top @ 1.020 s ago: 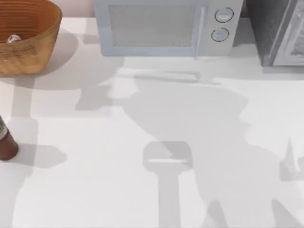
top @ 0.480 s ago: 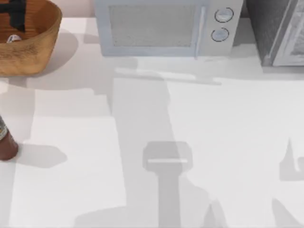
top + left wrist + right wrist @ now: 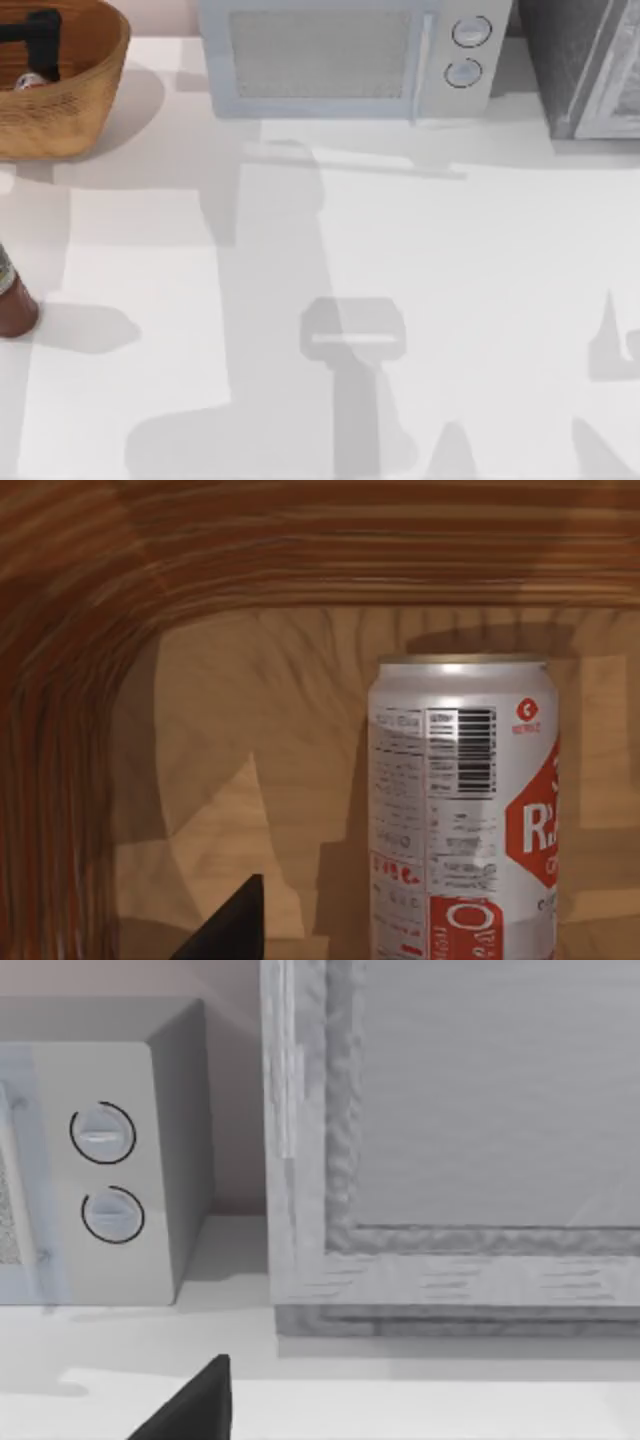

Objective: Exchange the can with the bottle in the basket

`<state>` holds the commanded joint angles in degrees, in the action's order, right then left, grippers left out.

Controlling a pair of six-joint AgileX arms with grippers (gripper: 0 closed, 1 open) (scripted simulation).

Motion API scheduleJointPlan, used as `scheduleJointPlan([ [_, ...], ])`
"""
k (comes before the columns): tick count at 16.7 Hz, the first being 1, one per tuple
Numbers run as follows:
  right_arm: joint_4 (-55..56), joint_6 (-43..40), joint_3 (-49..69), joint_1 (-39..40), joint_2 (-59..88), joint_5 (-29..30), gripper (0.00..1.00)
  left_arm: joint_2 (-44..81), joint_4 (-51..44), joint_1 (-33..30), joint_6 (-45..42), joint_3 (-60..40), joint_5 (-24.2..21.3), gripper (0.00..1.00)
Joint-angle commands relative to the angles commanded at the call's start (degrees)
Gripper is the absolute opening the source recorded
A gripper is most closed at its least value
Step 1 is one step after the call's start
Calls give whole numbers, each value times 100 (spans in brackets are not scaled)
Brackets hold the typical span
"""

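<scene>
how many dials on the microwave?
2. Both sit on the microwave front panel, at its right end in the top view: the upper dial and the lower dial directly below it.

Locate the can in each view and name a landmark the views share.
Top view: the can sits inside the basket in the top left corner, next to the left end effector.
Left wrist view: the can stands upright on the basket's floor.
Right wrist view: faces the microwave instead.
Shared landmark: the basket's ribbed wall.
</scene>
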<state>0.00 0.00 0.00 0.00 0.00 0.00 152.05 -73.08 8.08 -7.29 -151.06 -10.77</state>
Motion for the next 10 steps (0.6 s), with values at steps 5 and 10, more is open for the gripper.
scheduleJointPlan([
  [5, 0, 0, 0, 0, 0, 0, 100, 95, 123, -41, 37, 21, 9, 100],
  [10, 0, 0, 0, 0, 0, 0, 100, 482, 682, -100, 96, 182, 20, 100],
])
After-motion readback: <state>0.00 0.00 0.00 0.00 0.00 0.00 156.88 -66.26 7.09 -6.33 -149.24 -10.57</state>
